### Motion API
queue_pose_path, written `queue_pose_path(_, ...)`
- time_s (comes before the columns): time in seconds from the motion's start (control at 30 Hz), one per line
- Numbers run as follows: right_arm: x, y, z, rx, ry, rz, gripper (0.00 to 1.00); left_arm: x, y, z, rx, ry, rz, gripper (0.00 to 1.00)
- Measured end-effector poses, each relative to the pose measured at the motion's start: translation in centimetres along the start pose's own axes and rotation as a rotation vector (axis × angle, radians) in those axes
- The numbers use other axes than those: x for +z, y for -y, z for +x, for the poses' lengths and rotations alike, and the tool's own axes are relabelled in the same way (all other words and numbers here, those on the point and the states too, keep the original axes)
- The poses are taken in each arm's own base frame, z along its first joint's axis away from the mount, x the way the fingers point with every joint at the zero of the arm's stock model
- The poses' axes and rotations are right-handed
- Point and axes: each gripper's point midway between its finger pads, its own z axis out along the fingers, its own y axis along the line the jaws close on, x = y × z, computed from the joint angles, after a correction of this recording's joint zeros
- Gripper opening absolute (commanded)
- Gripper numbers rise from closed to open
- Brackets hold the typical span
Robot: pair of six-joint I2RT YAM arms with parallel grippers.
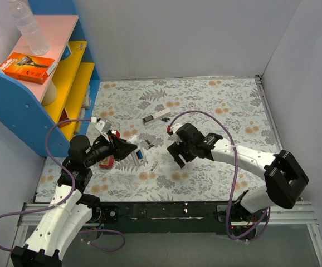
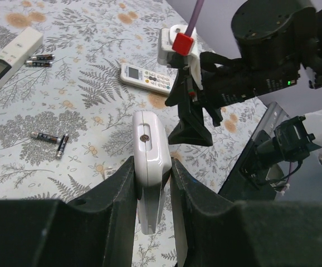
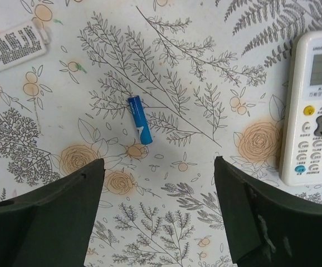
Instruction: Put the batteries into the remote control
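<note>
My left gripper (image 2: 152,172) is shut on a white remote control (image 2: 149,153), held edge-on above the flowered table; from above, this left gripper (image 1: 128,149) holds the remote (image 1: 136,156) left of centre. My right gripper (image 3: 158,162) hangs open over the table with nothing between its fingers. A blue battery (image 3: 140,119) lies flat just beyond the fingertips. In the top view the right gripper (image 1: 176,154) faces that blue battery (image 1: 148,145). Two dark batteries (image 2: 49,139) lie together on the table, and more dark batteries (image 2: 41,58) lie farther off.
A second white remote (image 3: 314,105) with coloured buttons lies face up right of the right gripper. A long white bar with a black end (image 1: 156,117) lies at mid-table. A small white labelled piece (image 3: 13,44) lies near the middle of the table. A blue and yellow shelf (image 1: 66,83) stands at the left edge.
</note>
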Motion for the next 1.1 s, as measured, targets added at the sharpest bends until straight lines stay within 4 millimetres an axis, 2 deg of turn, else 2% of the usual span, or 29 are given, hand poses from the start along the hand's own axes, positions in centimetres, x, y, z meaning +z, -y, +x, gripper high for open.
queue_pose_path(0.2,0.4,0.3,2.7,0.071,-0.019,0.014,0.78,-0.1,1.4,-0.4,0.029,0.009,0.076,0.0)
queue_pose_path(0.4,1.1,0.2,4.2,0.102,-0.036,0.013,0.77,0.1,1.3,0.1,0.021,-0.007,0.088,0.0)
queue_pose_path(0.67,2.4,-0.3,4.3,0.117,-0.034,-0.003,0.77,0.2,1.0,0.1,0.016,-0.008,0.08,0.0)
queue_pose_path(0.87,3.6,-0.1,5.2,0.114,-0.072,0.013,0.76,0.2,0.8,0.1,0.015,-0.006,0.068,0.0)
queue_pose_path(1.1,4.0,0.7,4.6,0.115,-0.048,0.057,0.76,0.2,0.5,0.0,0.011,-0.004,0.054,0.0)
